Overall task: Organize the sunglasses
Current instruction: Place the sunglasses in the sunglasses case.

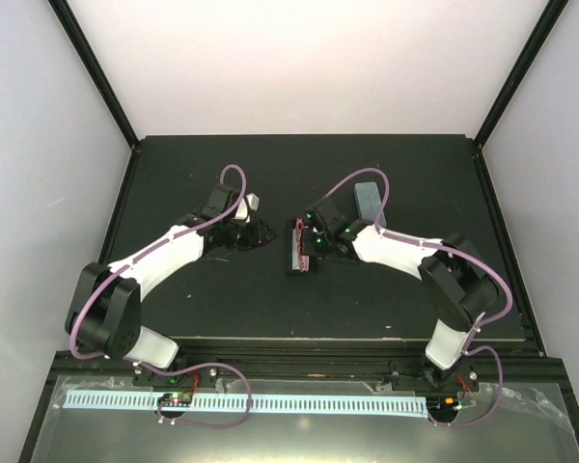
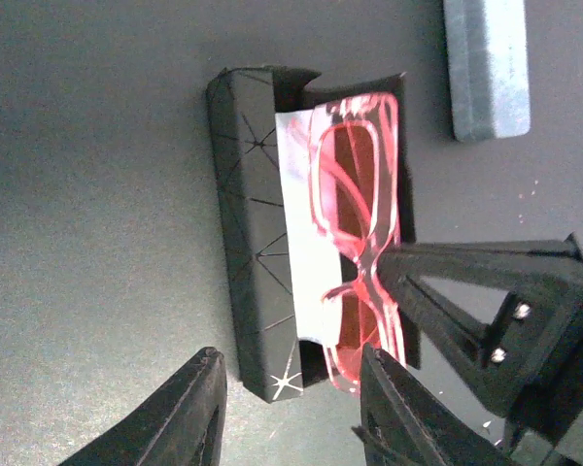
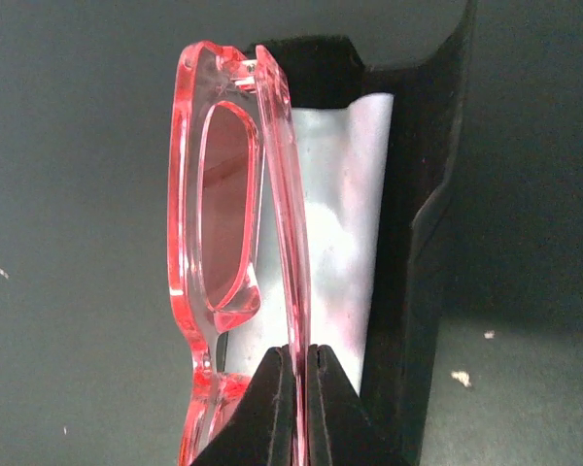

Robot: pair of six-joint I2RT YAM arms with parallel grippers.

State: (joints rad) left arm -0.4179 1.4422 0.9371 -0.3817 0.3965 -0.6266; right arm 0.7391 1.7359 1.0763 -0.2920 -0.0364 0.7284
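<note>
The red sunglasses (image 2: 358,209) lie folded over a light blue cloth (image 2: 306,243) inside an open black case (image 2: 248,223) at the table's middle (image 1: 292,262). My right gripper (image 3: 298,383) is shut on one thin red arm of the pair (image 3: 228,184), with the cloth (image 3: 345,214) and the case wall (image 3: 423,223) just behind. It also shows in the left wrist view (image 2: 486,311). My left gripper (image 2: 291,417) is open and empty, its jaws spread just short of the case's near end. The black sunglasses are not visible.
A closed pale blue case (image 1: 367,198) lies behind the right gripper; it also shows in the left wrist view (image 2: 486,63). The dark table (image 1: 405,289) is walled by white panels at the back and sides.
</note>
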